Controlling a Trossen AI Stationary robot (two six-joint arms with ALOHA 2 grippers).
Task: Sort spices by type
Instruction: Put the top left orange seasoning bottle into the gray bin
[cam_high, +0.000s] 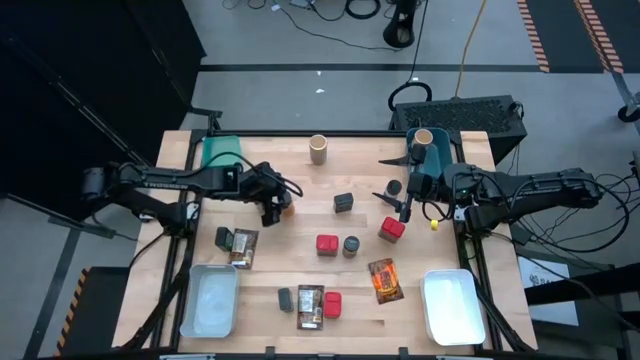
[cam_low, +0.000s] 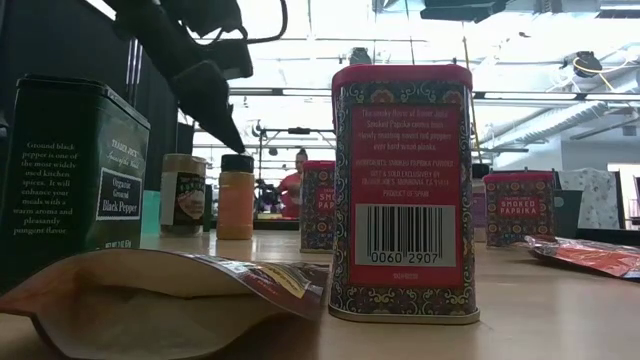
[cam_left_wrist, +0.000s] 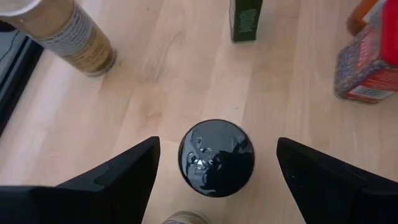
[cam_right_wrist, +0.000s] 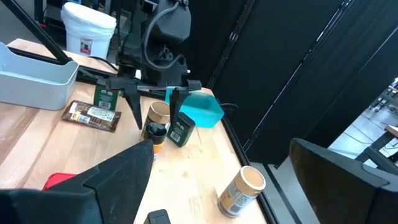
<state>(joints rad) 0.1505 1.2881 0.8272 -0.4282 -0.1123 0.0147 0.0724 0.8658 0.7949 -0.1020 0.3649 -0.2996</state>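
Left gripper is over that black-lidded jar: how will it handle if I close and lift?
The jar stands upright between the left gripper's open fingers. Its glossy round lid looks slippery, so it may twist. It seems tall and narrow, so a one-sided nudge could tip it.

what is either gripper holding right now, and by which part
Nothing is held. The left gripper is open, straddling a black-lidded jar without touching it; the right gripper is open and empty.

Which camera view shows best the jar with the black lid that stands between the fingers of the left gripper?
The left wrist view: the black-lidded jar fills the gap between the open left gripper fingers, seen from above. The high view has it mostly hidden under the gripper. The low view shows its orange side. The right wrist view shows it far off.
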